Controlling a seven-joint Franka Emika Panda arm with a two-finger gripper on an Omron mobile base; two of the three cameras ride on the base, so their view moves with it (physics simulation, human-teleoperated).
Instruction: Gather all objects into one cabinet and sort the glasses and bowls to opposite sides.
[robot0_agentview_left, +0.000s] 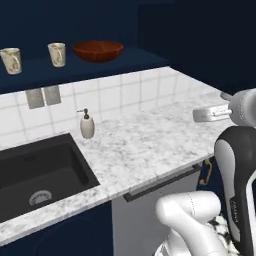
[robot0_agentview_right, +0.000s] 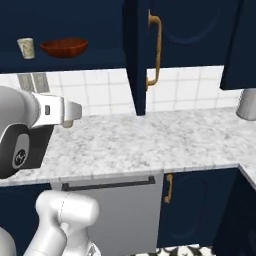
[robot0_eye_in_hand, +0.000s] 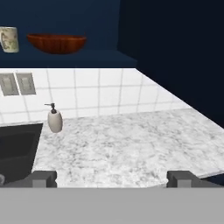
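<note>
Two cream cups and the wide red-brown bowl stand on the shelf of the open navy wall cabinet, cups left of the bowl. From the right base view one cup and the bowl show, and the cabinet door hangs open with its golden handle. My gripper hovers above the marble counter, well below and right of the shelf. In the hand view its fingertips stand wide apart; the gripper is open and holds nothing, facing the bowl and a cup.
A cream soap dispenser stands at the back of the counter beside the black sink. A grey rounded object sits at the counter's far right. Low navy cupboards run under the counter.
</note>
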